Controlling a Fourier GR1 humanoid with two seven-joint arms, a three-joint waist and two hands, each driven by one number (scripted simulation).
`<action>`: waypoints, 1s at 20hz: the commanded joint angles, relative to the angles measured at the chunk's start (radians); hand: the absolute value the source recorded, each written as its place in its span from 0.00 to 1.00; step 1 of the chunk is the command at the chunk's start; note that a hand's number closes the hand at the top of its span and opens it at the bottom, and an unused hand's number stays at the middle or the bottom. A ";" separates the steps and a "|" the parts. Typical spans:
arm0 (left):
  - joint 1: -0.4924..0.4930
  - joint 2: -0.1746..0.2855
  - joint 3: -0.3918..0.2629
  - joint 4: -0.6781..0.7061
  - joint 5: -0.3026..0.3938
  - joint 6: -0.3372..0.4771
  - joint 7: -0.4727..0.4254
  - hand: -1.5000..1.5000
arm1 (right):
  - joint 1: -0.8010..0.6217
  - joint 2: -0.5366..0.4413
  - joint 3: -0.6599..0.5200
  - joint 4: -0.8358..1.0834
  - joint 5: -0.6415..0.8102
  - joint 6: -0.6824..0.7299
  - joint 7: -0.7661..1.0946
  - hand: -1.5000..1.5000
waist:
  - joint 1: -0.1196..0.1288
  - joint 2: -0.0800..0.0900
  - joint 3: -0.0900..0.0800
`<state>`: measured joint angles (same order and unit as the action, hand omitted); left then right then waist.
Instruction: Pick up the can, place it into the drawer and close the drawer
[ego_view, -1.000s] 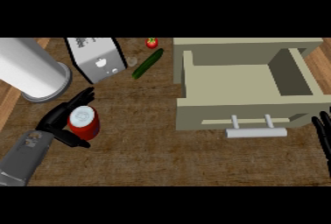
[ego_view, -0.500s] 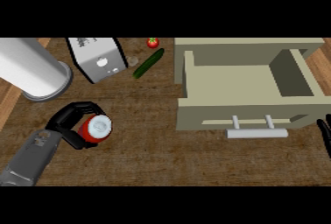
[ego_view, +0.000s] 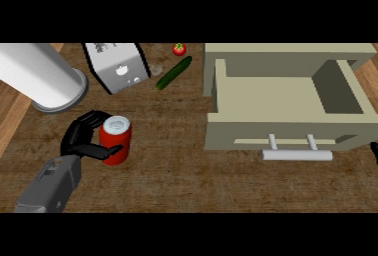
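The black left hand (ego_view: 81, 143) curls round the upright red can with a white top (ego_view: 116, 144), near the left of the brown wooden desk (ego_view: 184, 182). The open beige drawer (ego_view: 284, 136) lies well to its right, slightly farther away.
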<state>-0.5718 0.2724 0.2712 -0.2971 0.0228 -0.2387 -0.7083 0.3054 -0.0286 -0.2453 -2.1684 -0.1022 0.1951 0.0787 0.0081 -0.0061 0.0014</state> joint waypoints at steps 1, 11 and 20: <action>-0.001 -0.089 0.055 -0.086 0.071 0.150 0.036 1.00 | -0.016 0.002 -0.008 0.020 0.009 -0.012 0.007 0.00 | 0.011 -0.004 0.001; 0.072 -0.230 -0.127 -0.646 0.043 0.265 0.394 1.00 | -0.018 -0.017 -0.044 -0.041 -0.031 -0.006 0.043 0.00 | 0.012 -0.005 0.001; 0.120 -0.269 -0.297 -1.121 -0.017 0.374 0.770 1.00 | -0.003 -0.008 -0.051 -0.032 -0.039 0.015 0.022 0.00 | 0.000 0.000 0.000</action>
<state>-0.4672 0.0206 0.0394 -1.2304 0.0257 0.1050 -0.1030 0.3162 -0.0258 -0.2850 -2.2039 -0.1338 0.2031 0.0941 0.0091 -0.0075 0.0013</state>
